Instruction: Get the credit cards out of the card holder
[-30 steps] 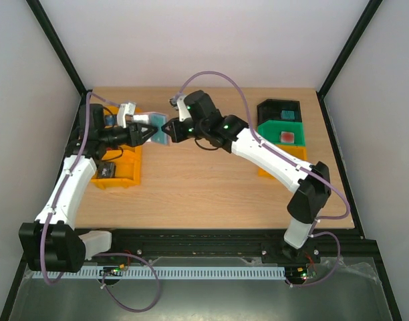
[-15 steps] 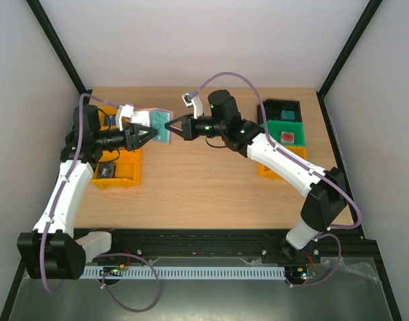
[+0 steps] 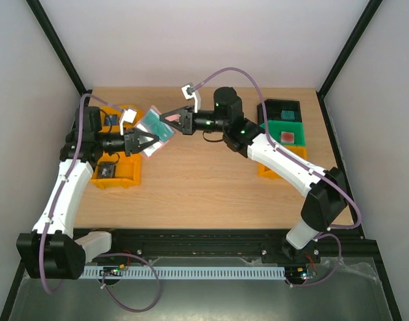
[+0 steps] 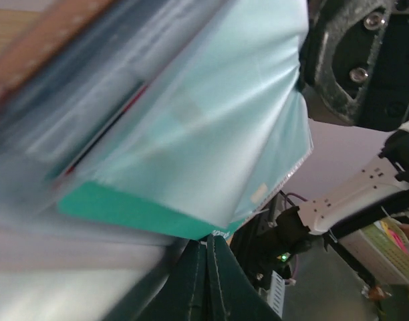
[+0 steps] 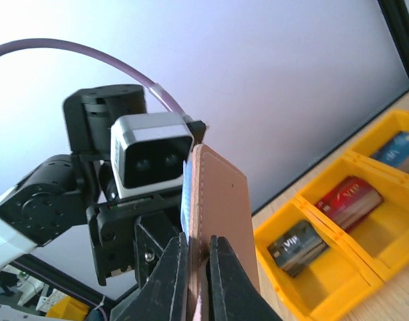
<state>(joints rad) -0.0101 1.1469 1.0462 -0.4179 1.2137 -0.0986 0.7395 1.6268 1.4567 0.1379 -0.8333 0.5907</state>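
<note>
The card holder (image 3: 156, 124) hangs above the table's left rear, tilted, with my right gripper (image 3: 170, 118) shut on its edge. The right wrist view shows its brownish-pink outside (image 5: 221, 200) pinched between my right gripper's (image 5: 199, 251) fingers. Its pale blue-grey inside (image 4: 211, 114) fills the left wrist view, where a teal credit card (image 4: 124, 210) sticks out of a pocket. My left gripper (image 4: 210, 235) is shut beside that card's lower edge, and it sits just left of the holder (image 3: 146, 138). A red card edge shows deeper in the pockets.
An orange bin (image 3: 127, 170) lies under the left arm; it holds a black card (image 5: 298, 246), a red card (image 5: 348, 198) and a blue card (image 5: 401, 148). A green bin (image 3: 285, 130) and a black bin (image 3: 279, 109) stand at the back right.
The right gripper rose and tilted the holder. The left gripper, open before, has shut beside the teal card.
</note>
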